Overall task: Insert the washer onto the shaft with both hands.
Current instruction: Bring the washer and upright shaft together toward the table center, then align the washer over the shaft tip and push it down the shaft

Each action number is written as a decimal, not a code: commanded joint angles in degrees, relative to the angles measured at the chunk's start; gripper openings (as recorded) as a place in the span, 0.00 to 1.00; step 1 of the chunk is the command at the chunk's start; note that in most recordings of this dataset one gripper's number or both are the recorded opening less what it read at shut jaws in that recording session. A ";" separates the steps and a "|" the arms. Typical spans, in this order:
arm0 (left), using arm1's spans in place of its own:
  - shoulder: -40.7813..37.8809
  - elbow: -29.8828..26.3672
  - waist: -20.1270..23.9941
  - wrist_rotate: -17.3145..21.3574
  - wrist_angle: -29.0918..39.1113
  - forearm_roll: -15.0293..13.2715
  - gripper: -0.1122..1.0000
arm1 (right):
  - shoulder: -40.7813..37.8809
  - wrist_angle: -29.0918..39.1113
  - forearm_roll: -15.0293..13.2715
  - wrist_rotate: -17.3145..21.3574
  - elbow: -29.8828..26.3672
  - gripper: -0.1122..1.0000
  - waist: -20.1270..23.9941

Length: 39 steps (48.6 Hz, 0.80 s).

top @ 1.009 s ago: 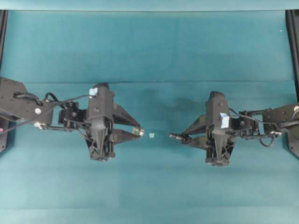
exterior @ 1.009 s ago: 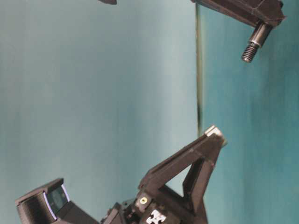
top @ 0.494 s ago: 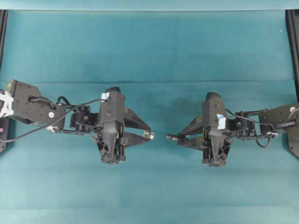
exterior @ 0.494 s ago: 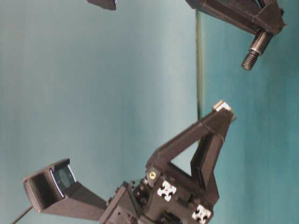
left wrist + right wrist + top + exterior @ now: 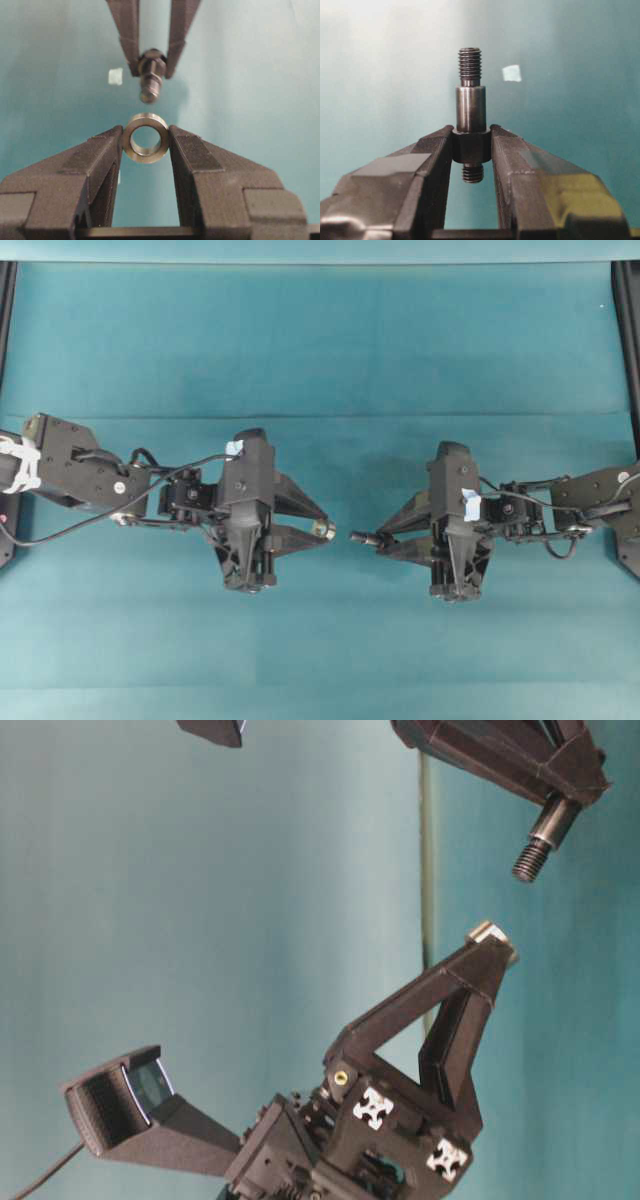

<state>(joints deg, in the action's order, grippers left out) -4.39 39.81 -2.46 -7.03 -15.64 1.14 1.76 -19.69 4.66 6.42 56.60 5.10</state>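
The washer [image 5: 146,138], a silvery ring with its hole facing outward, is pinched between the tips of my left gripper [image 5: 146,145], which is shut on it. Facing it, the shaft [image 5: 150,82] points its threaded end at the ring across a small gap. My right gripper [image 5: 471,142] is shut on the shaft [image 5: 470,107] at its dark collar, the threaded tip sticking out forward. In the overhead view the washer [image 5: 325,530] and the shaft [image 5: 363,538] face each other above mid-table, slightly apart. From table level the shaft [image 5: 538,832] sits above the washer [image 5: 488,932].
A teal cloth [image 5: 320,350] covers the table, with black frame rails [image 5: 626,330] at the side edges. A small pale blue tape scrap [image 5: 115,76] lies on the cloth below the grippers; it also shows as a tape scrap [image 5: 511,73] in the right wrist view.
My left gripper has carried the washer rightward toward the shaft, and the right gripper has edged left. The gap between washer and shaft tip has narrowed.
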 commanded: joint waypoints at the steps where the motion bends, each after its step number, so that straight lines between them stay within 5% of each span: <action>1: 0.09 -1.49 0.09 0.00 -0.70 0.09 0.42 | 0.35 -0.79 -0.09 0.53 -0.79 0.10 0.35; 39: -1.41 -3.60 0.00 0.00 -0.62 0.09 0.42 | 0.26 -2.90 -0.09 0.44 -0.97 0.10 0.35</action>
<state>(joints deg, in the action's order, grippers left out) -6.24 37.09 -2.37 -7.03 -15.73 1.14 1.67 -21.62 4.66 6.42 56.60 5.27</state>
